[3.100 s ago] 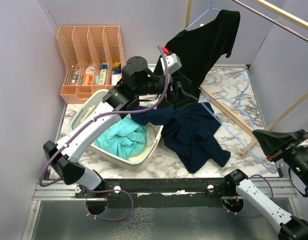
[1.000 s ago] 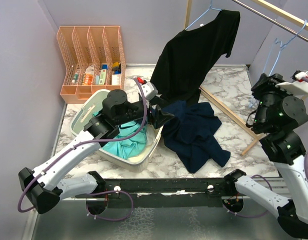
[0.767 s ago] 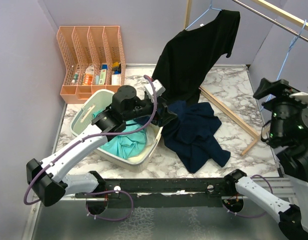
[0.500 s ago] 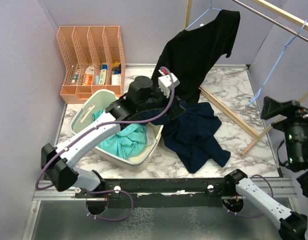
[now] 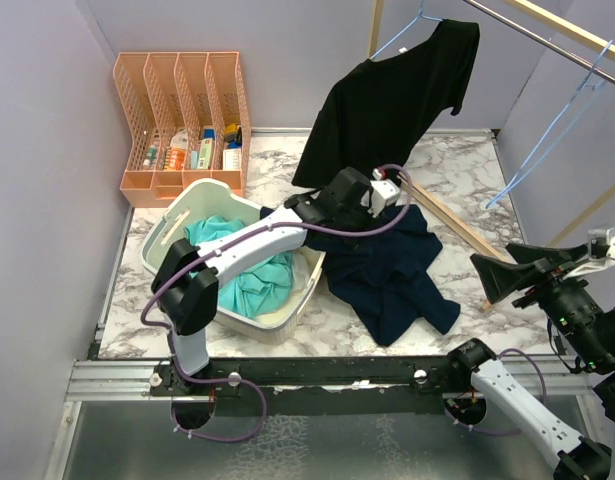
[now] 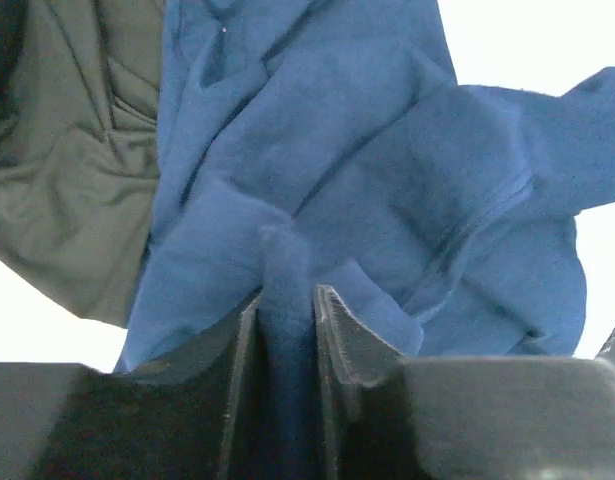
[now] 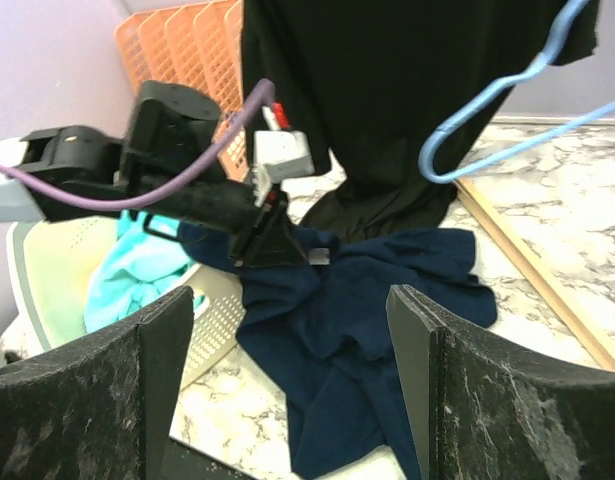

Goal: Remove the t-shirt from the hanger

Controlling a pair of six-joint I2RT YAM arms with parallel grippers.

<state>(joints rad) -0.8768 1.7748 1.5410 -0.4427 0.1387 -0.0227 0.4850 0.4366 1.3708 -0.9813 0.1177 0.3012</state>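
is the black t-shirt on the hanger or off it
On: the black t-shirt hangs from the light blue wire hanger, whose arm and hook poke out above its shoulder.

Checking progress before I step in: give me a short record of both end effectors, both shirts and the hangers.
left end effector: shut on a fold of the navy blue cotton t-shirt
right end effector: open, holding nothing
navy blue cotton t-shirt: heaped on the marble table, on no hanger
black t-shirt: draped on a light blue wire hanger, not yet removed
second light blue hanger: bare, up at the right by the rail
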